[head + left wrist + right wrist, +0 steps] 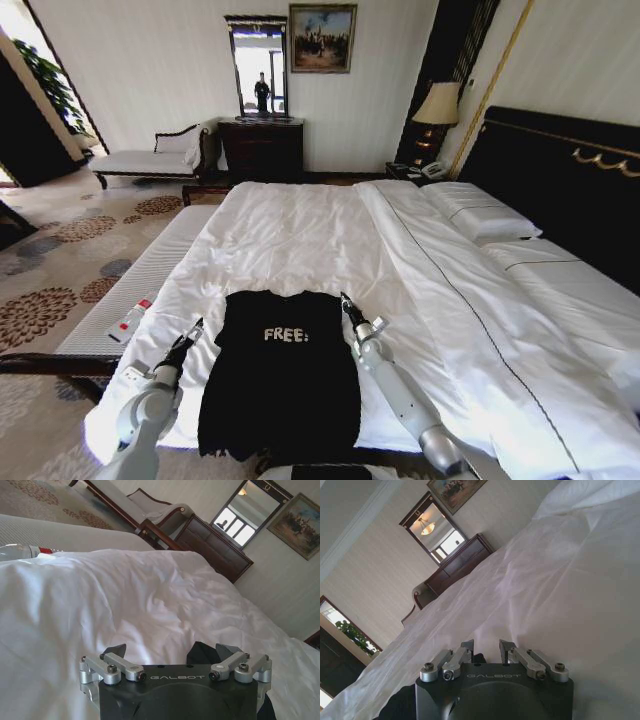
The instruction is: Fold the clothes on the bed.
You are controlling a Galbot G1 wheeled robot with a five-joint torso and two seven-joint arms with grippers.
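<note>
The clothes, one black T-shirt (pixel 280 385) with white "FREE!" lettering, lie flat on the white duvet of the bed (pixel 300 235), close to its near edge. My left gripper (pixel 196 329) sits at the shirt's left edge. In the left wrist view it (pixel 170 654) is open wide above the duvet, with a bit of black fabric (pixel 201 655) just past it. My right gripper (pixel 346 300) is at the shirt's upper right corner. In the right wrist view it (pixel 487 649) is open with a narrow gap, and black fabric (pixel 400 705) lies under it.
A pale bench (pixel 130 285) runs along the bed's left side with a red-labelled bottle (pixel 130 322) on it. Pillows (pixel 480 212) and the dark headboard (pixel 560 170) are at right. A dresser (pixel 261 148) with a mirror and a chaise (pixel 150 158) stand at the far wall.
</note>
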